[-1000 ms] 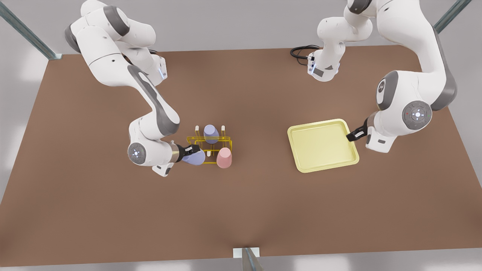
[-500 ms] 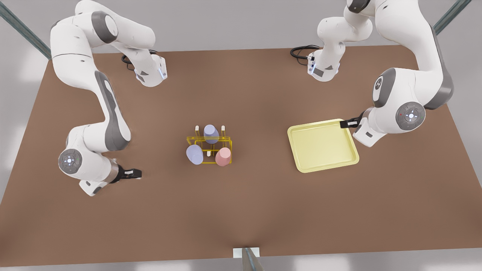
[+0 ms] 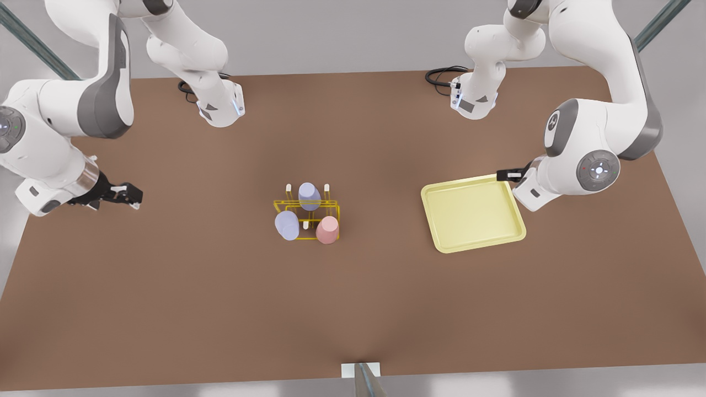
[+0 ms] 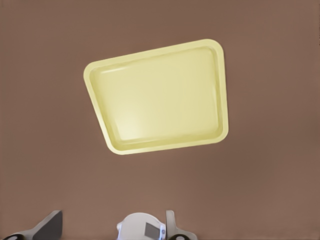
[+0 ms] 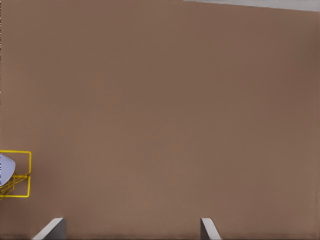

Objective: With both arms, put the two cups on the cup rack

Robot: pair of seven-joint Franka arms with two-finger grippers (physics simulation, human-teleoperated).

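Note:
The yellow wire cup rack (image 3: pixel 334 207) stands mid-table. On it sit a salmon-pink cup (image 3: pixel 327 229), a lavender cup (image 3: pixel 287 225) beside it, and another lavender cup (image 3: pixel 309 196) behind. My right gripper (image 3: pixel 130 194) hangs open far toward the front view's left, well away from the rack; its wrist view catches a corner of the rack (image 5: pixel 22 172) with a lavender cup (image 5: pixel 5 167), and the right gripper (image 5: pixel 132 224) holds nothing. My left gripper (image 3: pixel 504 175) is open and holds nothing at the tray's far corner; the left gripper (image 4: pixel 112 222) looks down over the tray.
A pale-yellow flat tray (image 3: pixel 471 215) with nothing in it lies toward the front view's right, and the tray (image 4: pixel 160 97) is also in the left wrist view. Black cables (image 3: pixel 441 74) lie by an arm base at the back. Brown table all around.
The right gripper let go of the lavender cup on the rack and drew far back toward the front view's left. The left gripper shifted slightly along the tray's edge to its far corner.

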